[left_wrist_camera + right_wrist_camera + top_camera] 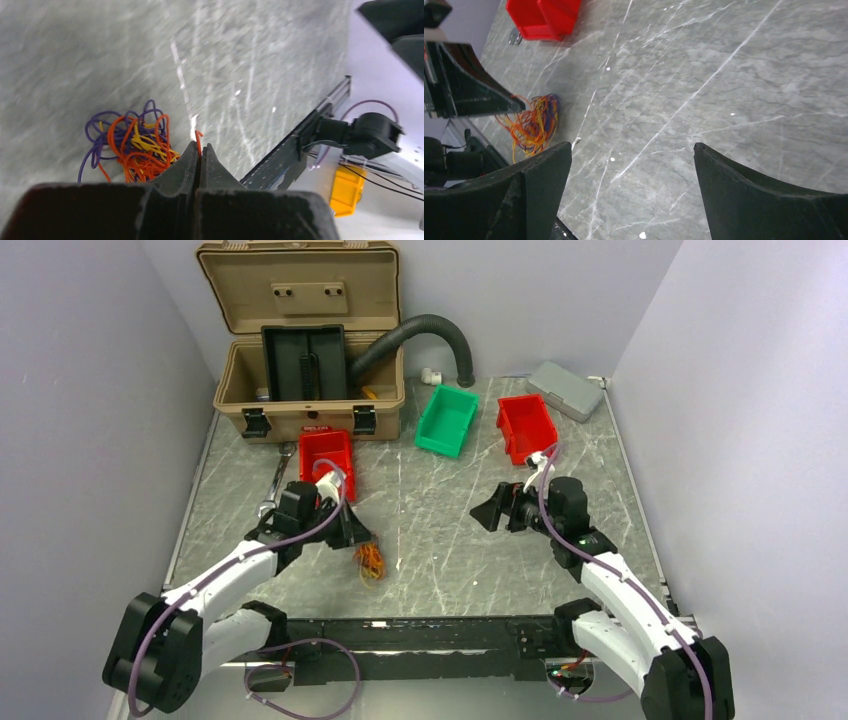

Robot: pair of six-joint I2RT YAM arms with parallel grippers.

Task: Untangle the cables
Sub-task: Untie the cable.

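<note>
The cables [370, 560] hang as a small tangle of thin orange, yellow and purple wires from my left gripper over the grey marble table, near its front edge. My left gripper [362, 537] is right above that tangle. In the left wrist view the tangle [132, 145] sits just left of the left gripper [200, 147], whose jaws are shut on a single orange strand [198, 137] that pokes out past the tips. My right gripper [487, 512] hovers over the middle of the table, open and holding nothing. The right wrist view shows the right gripper [633, 146] over bare table, with the tangle [534, 122] to the left.
A tan toolbox [300, 350] stands open at the back left, with a black corrugated hose [420, 335] arching out of it. A red bin [327, 455] sits just behind my left gripper. A green bin [447, 420], another red bin [526, 427] and a grey box [566, 390] line the back.
</note>
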